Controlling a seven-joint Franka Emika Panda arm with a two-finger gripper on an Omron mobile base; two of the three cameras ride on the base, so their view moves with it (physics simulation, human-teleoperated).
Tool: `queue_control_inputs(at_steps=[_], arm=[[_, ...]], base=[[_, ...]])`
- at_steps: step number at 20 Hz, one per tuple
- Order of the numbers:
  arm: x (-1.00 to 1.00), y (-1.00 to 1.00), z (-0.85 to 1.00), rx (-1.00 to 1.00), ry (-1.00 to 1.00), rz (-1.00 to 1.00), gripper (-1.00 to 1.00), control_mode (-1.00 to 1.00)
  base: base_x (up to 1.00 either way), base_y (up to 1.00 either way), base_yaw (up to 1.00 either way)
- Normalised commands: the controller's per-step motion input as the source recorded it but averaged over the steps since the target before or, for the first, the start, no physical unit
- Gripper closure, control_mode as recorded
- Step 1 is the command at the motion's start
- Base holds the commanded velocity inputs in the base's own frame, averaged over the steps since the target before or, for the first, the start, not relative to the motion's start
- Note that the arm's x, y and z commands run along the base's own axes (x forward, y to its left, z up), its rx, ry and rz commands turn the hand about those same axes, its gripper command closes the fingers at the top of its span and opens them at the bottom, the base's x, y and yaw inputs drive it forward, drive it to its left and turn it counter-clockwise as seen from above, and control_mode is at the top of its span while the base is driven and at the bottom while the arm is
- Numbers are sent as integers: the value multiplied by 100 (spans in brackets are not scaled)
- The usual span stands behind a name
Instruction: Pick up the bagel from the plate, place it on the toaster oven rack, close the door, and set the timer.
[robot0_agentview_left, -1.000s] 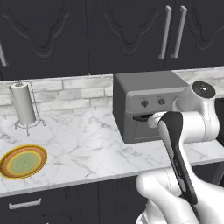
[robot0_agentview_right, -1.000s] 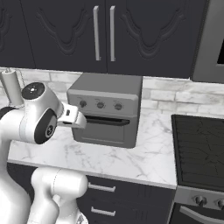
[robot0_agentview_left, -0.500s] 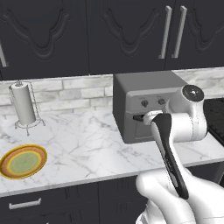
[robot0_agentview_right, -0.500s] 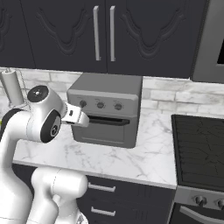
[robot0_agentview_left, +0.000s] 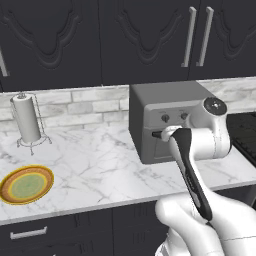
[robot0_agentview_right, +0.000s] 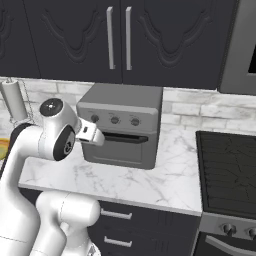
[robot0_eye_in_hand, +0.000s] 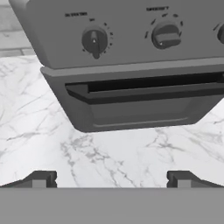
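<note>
The toaster oven (robot0_agentview_left: 167, 107) stands on the marble counter with its dark grey door (robot0_eye_in_hand: 140, 111) shut. The door's bar handle (robot0_eye_in_hand: 148, 92) runs under a row of knobs (robot0_eye_in_hand: 94, 40). My gripper (robot0_eye_in_hand: 111, 179) hovers just in front of the oven's left side, level with the handle, and is open with nothing between its fingertips (robot0_eye_in_hand: 41, 178). The hand (robot0_agentview_right: 91, 134) sits close to the left knob (robot0_agentview_right: 94, 118). The plate (robot0_agentview_left: 26, 184) lies far left on the counter with no bagel on it. The bagel is out of view, and the rack is hidden behind the door.
A paper towel holder (robot0_agentview_left: 27, 120) stands at the back left by the brick wall. A black stovetop (robot0_agentview_right: 227, 160) lies right of the oven. Tall black cabinet doors (robot0_agentview_right: 117, 37) hang above, and bare marble counter (robot0_agentview_left: 95, 165) stretches between plate and oven.
The arm has swung in toward the oven, bringing the hand closer to its front left. The oven and the plate have stayed put.
</note>
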Motion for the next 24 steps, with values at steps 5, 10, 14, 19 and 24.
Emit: queue_control_inputs(at_steps=[5, 10, 14, 19, 24], arm=[[39, 0, -25, 3, 0, 0, -100, -100], [39, 0, -17, 2, 0, 0, -100, -100], [34, 0, -16, 1, 0, 0, -100, -100], [33, 0, -13, 1, 0, 0, -100, -100], [34, 0, -10, 1, 0, 0, -100, -100]], base=[[0, 0, 0], [0, 0, 0], [0, 0, 0], [0, 0, 0], [0, 0, 0]])
